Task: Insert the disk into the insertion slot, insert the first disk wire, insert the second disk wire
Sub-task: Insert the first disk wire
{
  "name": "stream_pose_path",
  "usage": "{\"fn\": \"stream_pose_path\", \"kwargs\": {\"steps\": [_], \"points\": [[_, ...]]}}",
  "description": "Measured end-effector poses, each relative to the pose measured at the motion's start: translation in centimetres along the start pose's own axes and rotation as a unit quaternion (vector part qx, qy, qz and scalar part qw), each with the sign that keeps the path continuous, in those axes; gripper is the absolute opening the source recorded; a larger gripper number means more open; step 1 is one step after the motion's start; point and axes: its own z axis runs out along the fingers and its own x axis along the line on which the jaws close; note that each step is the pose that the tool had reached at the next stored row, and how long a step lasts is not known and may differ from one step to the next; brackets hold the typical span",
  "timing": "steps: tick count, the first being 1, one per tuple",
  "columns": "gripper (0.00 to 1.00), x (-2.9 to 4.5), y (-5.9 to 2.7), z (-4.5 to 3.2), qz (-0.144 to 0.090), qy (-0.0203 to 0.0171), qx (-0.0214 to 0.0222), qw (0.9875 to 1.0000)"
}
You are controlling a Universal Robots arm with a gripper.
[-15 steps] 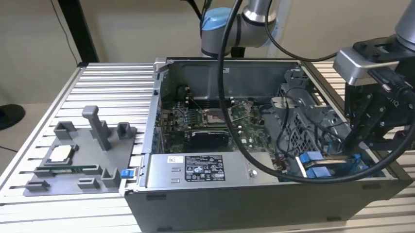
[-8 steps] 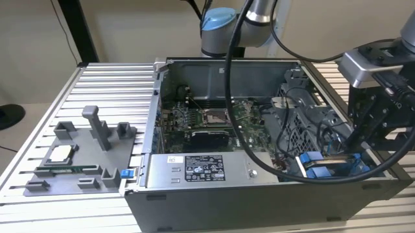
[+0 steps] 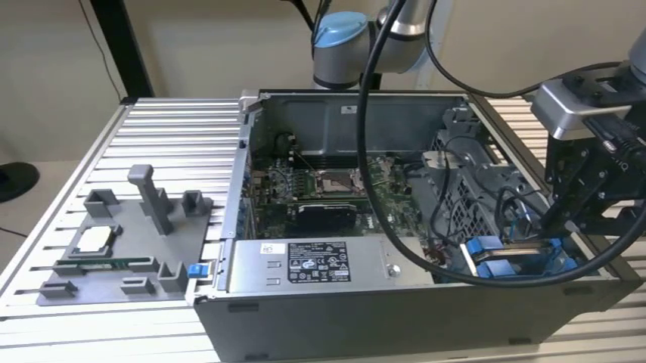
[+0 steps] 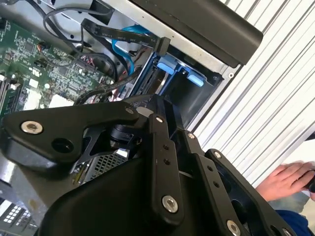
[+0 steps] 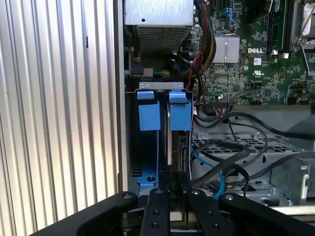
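The disk (image 5: 178, 140) stood on edge in the insertion slot (image 5: 147, 169), lower right of the exterior view, blue carrier lined up with the blue rails so it could slide straight down. And the gripper (image 5: 176, 216) was right over it, fingers (image 5: 157, 214) drawn together and seemingly clamped on its near edge to keep it square. The second wrist view added a loose flat cable (image 4: 123, 35) lying above the bay and a person's hand (image 4: 285, 179) beside the table. The exterior view alone gave the grey fixture tray (image 3: 111, 257), far left.
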Motion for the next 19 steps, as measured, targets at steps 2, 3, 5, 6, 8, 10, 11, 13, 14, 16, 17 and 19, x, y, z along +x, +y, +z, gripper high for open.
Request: {"fn": "stream_pose_path", "kwargs": {"steps": [2,3,5,6,8,10,11,13,14,16,17,19], "points": [[0.00,0.00,0.00,0.00,0.000,0.0000,0.0000,1.0000],[0.00,0.00,0.00,0.00,0.000,0.0000,0.0000,1.0000],[0.00,0.00,0.00,0.00,0.000,0.0000,0.0000,1.0000],[0.00,0.00,0.00,0.00,0.000,0.0000,0.0000,1.0000],[0.00,0.00,0.00,0.00,0.000,-0.0001,0.0000,1.0000],[0.00,0.00,0.00,0.01,0.000,-0.0003,0.0000,1.0000],[0.00,0.01,0.00,0.01,0.000,-0.0012,0.0001,1.0000],[0.00,0.00,0.00,0.05,0.000,-0.0073,0.0000,1.0000],[0.00,0.01,0.00,0.06,0.001,-0.0112,0.0000,0.9999],[0.00,0.00,0.00,0.10,0.001,-0.0148,-0.0001,0.9999],[0.00,-0.01,0.01,0.13,0.001,-0.0150,-0.0001,0.9999],[0.00,-0.03,0.01,0.17,0.001,-0.0152,-0.0002,0.9999]]}}
